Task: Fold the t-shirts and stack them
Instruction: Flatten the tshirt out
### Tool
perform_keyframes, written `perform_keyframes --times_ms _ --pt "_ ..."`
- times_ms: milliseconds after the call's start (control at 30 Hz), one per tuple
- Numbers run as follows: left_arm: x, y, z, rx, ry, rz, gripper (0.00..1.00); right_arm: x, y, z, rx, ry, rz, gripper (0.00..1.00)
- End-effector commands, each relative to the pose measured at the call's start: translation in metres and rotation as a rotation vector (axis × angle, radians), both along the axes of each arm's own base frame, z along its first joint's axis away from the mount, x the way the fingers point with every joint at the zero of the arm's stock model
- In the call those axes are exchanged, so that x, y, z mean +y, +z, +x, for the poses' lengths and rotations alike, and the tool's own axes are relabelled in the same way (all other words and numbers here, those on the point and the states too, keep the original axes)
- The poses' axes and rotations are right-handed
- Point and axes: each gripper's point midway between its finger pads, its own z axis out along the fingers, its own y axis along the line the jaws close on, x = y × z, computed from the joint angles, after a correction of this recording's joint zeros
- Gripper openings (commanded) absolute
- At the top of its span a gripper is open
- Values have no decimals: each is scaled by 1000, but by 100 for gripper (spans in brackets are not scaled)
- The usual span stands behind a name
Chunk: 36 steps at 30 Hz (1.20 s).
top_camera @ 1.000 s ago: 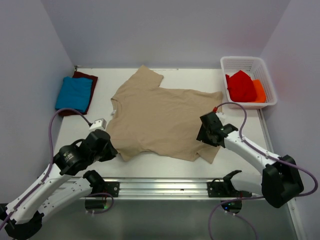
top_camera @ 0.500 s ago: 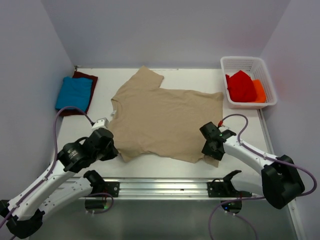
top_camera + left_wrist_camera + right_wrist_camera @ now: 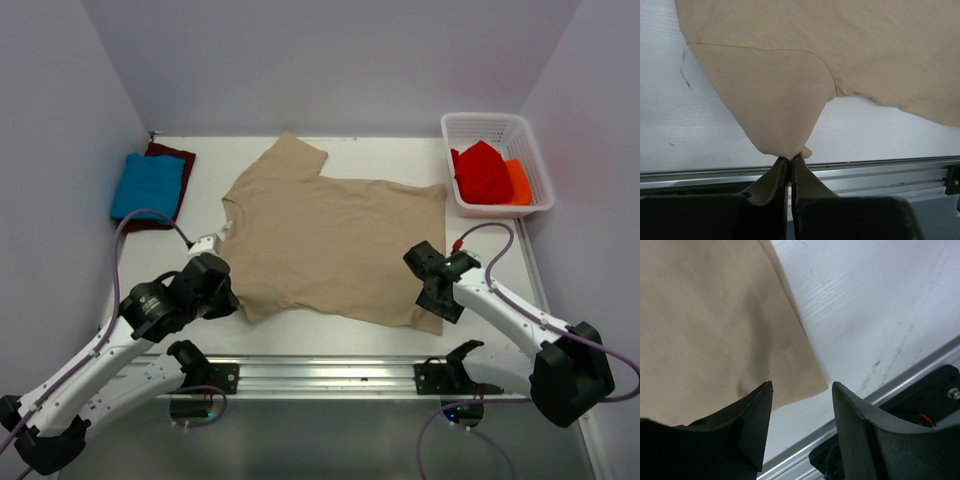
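Observation:
The tan t-shirt (image 3: 330, 235) lies spread flat in the middle of the table, neck to the left. My left gripper (image 3: 790, 159) is shut on the tip of its near left sleeve, and the cloth (image 3: 815, 50) rises from the pinch in a cone. In the top view this gripper (image 3: 226, 298) sits at the shirt's near left corner. My right gripper (image 3: 802, 385) hangs open just over the shirt's near right hem corner (image 3: 812, 382), holding nothing. The blue t-shirt (image 3: 148, 185) lies folded on the maroon t-shirt (image 3: 180, 158) at the far left.
A white basket (image 3: 480, 122) at the back right holds a red cloth (image 3: 482, 172) and an orange one (image 3: 518, 182). A metal rail (image 3: 320, 375) runs along the table's near edge, close behind both grippers. Walls enclose the table on three sides.
My right gripper has slid toward the near edge along the shirt's right side, to the hem corner. The left gripper has kept its pinch on the sleeve and barely moved.

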Motion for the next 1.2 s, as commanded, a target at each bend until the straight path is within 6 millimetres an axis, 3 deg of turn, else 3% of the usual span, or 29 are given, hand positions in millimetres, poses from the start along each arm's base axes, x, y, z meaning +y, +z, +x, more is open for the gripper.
perform_keyframes --times_ms 0,267,400,567,700,800,1000,1100,1167 --pt "-11 13 11 -52 -23 -42 3 -7 4 -18 113 -74 -60 56" --pt "-17 25 14 -83 -52 -64 6 10 -8 -20 178 -127 1 56" --pt "-16 29 15 -102 -62 -65 7 18 -4 -3 192 -124 -17 57" --pt "-12 32 11 -110 -66 -66 8 24 -15 12 302 -82 -98 58" --pt "-6 34 8 -119 -46 -69 8 21 -23 8 385 -72 -146 56" --pt "-2 33 7 -119 -31 -66 9 19 -17 5 342 -70 -138 55" --pt "-3 33 7 -119 -35 -64 9 21 18 35 12 52 -13 56" --pt "-5 35 9 -121 -43 -66 9 10 30 32 1 95 -69 59" --pt "-7 33 9 -120 -50 -71 9 15 23 27 43 138 -37 64"
